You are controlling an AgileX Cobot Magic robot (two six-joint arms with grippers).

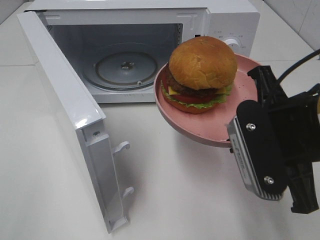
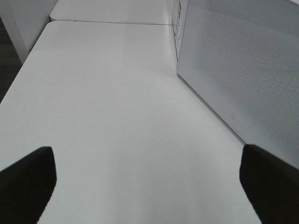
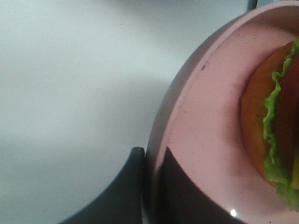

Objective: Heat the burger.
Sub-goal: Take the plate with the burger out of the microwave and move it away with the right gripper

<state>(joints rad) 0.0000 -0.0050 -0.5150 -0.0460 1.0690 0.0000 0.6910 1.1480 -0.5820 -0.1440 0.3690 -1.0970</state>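
The burger [image 1: 200, 70], with a golden domed bun, dark patty, cheese and lettuce, sits on a pink plate [image 1: 210, 131]. My right gripper [image 1: 233, 142] holds the plate in the air in front of the open microwave [image 1: 227, 22]. The right wrist view shows that gripper [image 3: 152, 186] shut on the plate's rim [image 3: 205, 130], with the burger's lettuce edge [image 3: 273, 121] just beyond. My left gripper [image 2: 147, 179] stands wide open over bare table beside the microwave door, with nothing between its fingers. It does not show in the high view.
The microwave door [image 1: 70, 115] swings out wide toward the front left. Its glass turntable [image 1: 125, 67] is bare. The door's perforated face [image 2: 243, 70] fills one side of the left wrist view. White table [image 1: 190, 200] lies in front.
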